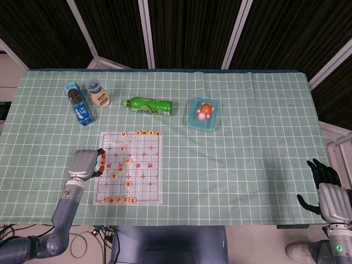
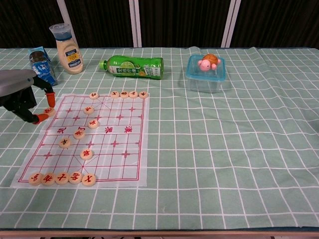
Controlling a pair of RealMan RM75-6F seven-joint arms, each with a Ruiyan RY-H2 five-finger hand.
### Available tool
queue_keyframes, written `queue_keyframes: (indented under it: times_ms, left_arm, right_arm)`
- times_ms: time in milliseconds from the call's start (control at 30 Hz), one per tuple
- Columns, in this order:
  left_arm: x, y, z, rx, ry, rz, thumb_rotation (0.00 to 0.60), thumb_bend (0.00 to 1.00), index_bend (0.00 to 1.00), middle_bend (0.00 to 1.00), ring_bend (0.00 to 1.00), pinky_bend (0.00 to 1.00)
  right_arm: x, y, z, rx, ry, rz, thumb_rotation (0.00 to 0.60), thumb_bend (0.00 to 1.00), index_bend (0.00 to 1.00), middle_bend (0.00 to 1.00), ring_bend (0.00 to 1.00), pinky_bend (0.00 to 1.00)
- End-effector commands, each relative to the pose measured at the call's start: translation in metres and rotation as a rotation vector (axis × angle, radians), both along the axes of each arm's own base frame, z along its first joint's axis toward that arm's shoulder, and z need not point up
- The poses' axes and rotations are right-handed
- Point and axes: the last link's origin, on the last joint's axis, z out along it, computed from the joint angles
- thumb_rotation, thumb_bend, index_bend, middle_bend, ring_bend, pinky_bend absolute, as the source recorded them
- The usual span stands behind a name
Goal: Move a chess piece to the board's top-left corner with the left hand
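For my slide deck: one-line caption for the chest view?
Left hand pinches a chess piece above the board's left edge, short of its top-left corner.

left hand (image 2: 19, 94): fingers pinched, raised | right hand (image 1: 324, 190): fingers spread, idle at edge

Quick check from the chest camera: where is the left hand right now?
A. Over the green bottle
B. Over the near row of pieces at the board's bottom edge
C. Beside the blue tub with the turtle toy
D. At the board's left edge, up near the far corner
D: the left hand sits at the left edge of the board, near its far corner, pinching a chess piece between orange-tipped fingers.
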Motion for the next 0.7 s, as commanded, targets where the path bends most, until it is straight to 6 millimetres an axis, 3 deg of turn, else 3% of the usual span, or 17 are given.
queue_keyframes:
  times_ms: [33, 700]
  left_arm:
    - [0.001, 0.011, 0.002, 0.010, 0.011, 0.001, 0.600, 0.36, 0.51, 1.00, 0.98, 1.00]
    - [-0.005, 0.053, 0.005, 0.064, 0.038, 0.063, 0.600, 0.36, 0.51, 1.00, 0.98, 1.00]
  right_arm:
    - [0.000, 0.000, 0.000, 0.000, -0.005, -0.005, 0.600, 0.32, 0.00, 0.00, 0.00, 0.00]
    - [-0.003, -0.001, 0.001, 0.008, -0.042, -0.040, 0.600, 0.32, 0.00, 0.00, 0.00, 0.00]
